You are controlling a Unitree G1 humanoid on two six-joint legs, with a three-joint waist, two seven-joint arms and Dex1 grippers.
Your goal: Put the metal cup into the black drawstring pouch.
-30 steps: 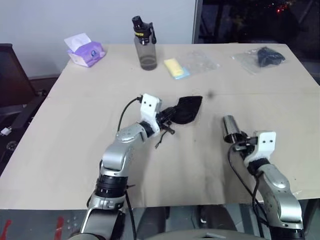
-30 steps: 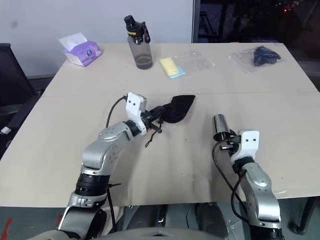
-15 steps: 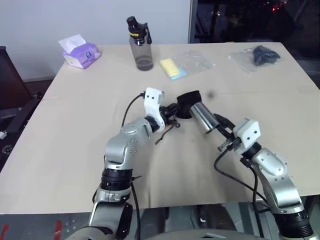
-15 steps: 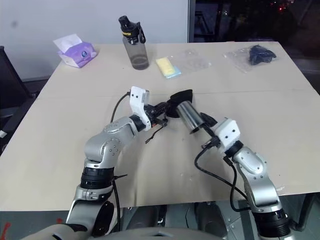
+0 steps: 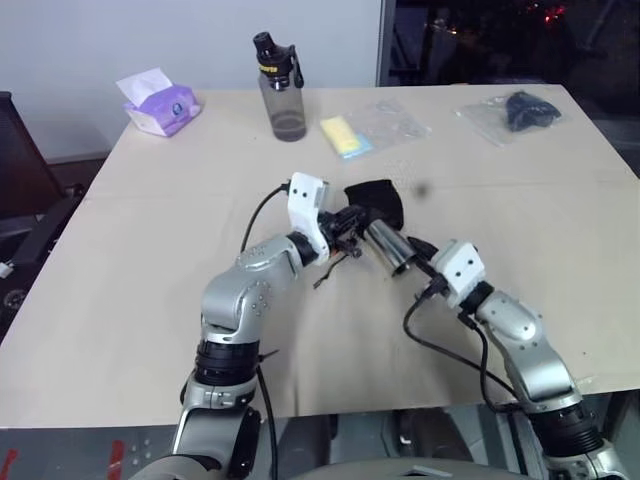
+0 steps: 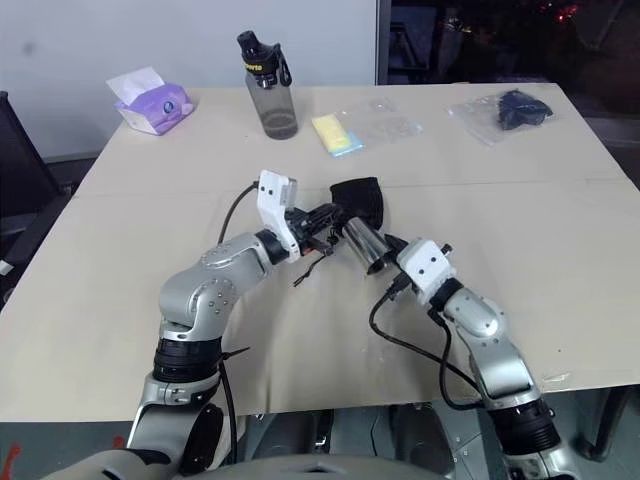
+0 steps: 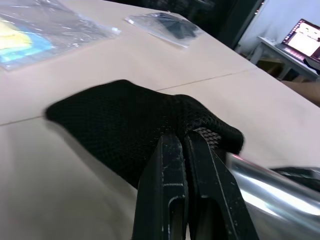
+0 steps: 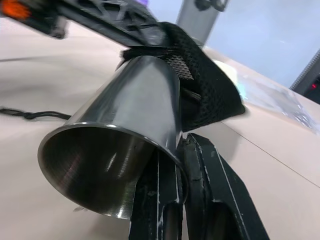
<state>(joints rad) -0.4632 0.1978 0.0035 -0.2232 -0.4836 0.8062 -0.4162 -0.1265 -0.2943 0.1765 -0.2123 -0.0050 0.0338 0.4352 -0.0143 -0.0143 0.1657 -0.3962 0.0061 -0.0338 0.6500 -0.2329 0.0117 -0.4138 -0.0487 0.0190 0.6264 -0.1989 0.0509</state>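
Pinching the black drawstring pouch [image 5: 375,201], left gripper [image 5: 347,226] faces right gripper [image 5: 412,255] gripping metal cup [image 5: 384,245].

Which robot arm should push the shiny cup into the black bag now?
The right. Its gripper is shut on the metal cup's rim, base at the black drawstring pouch's mouth; the left gripper pinches the pouch.

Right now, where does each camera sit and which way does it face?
Head stereo pair: looks forward and down over the beige table; both arms show.
Left wrist: looks along the left fingers, pinched on the black mesh drawstring pouch.
Right wrist: looks along the right fingers, gripping the shiny steel cup by its rim.
Shared: cup base at the pouch's mouth in all views.
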